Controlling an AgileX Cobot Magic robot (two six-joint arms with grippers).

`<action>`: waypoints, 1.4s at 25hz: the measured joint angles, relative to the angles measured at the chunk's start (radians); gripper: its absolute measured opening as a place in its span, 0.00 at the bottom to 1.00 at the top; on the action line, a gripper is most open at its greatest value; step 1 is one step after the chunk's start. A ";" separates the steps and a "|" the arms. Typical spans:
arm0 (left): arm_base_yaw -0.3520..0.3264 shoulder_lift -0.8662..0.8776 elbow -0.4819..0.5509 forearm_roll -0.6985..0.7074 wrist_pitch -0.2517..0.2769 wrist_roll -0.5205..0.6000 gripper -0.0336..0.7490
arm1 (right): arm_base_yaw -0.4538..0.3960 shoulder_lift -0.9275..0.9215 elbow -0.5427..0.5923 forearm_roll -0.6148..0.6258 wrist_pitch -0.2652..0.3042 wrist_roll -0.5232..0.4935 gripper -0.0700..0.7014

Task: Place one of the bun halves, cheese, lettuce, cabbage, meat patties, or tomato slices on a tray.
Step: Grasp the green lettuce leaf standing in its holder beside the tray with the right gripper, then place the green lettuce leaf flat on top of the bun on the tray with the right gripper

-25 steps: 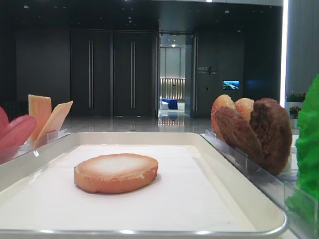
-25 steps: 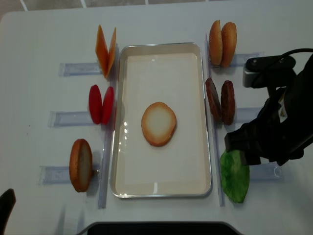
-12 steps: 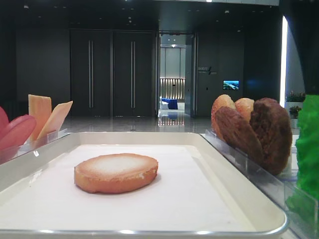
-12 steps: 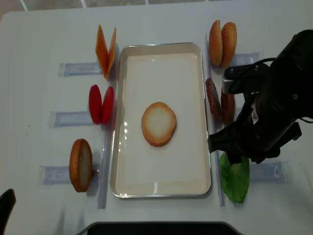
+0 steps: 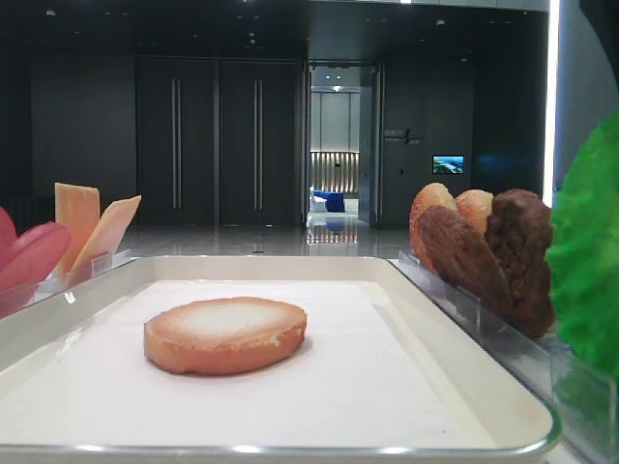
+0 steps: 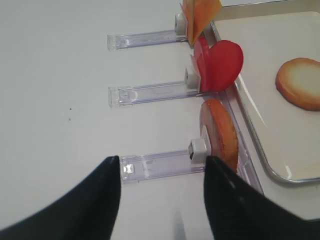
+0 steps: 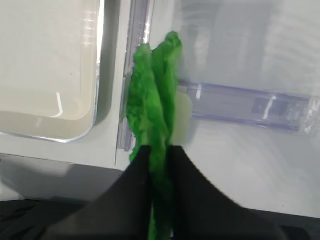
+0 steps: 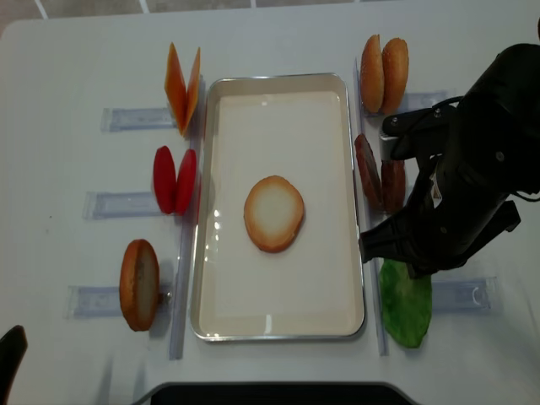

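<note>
My right gripper (image 7: 160,155) is shut on the upper edge of the bright green lettuce (image 7: 156,95), which stands on edge just right of the tray (image 7: 75,132). From above, the lettuce (image 8: 405,299) pokes out below the black right arm (image 8: 451,194). In the low view the lettuce (image 5: 585,261) leans in at the far right. One bun half (image 8: 274,213) lies flat in the middle of the tray (image 8: 278,78). My left gripper (image 6: 160,167) is open and empty over a clear holder (image 6: 155,165).
Left of the tray stand cheese (image 8: 183,87), tomato slices (image 8: 175,180) and a bun half (image 8: 139,284) in clear holders. On the right are two bun halves (image 8: 384,74) and meat patties (image 8: 380,175), partly under the right arm.
The right arm has come left and down over the lettuce and its gripper has shut on the leaf. The leaf now leans toward the tray. The left gripper has not moved.
</note>
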State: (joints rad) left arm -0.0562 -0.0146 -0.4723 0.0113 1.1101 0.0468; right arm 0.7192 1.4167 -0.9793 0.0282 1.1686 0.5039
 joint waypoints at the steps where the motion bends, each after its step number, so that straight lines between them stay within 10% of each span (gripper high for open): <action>1: 0.000 0.000 0.000 0.000 0.000 0.000 0.56 | 0.000 0.002 -0.023 -0.001 0.022 -0.006 0.16; 11: 0.000 0.000 0.000 0.000 0.000 -0.002 0.56 | -0.011 -0.011 -0.375 -0.052 0.050 -0.052 0.12; 27: 0.000 0.000 0.000 0.000 0.000 -0.003 0.56 | -0.130 0.041 -0.384 -0.042 0.051 -0.152 0.12; 35: 0.000 0.000 0.000 0.000 0.000 -0.003 0.56 | -0.133 0.070 -0.384 0.188 -0.073 -0.298 0.12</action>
State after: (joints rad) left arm -0.0562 -0.0146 -0.4723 0.0113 1.1101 0.0439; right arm 0.5865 1.4865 -1.3634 0.2160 1.0953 0.2055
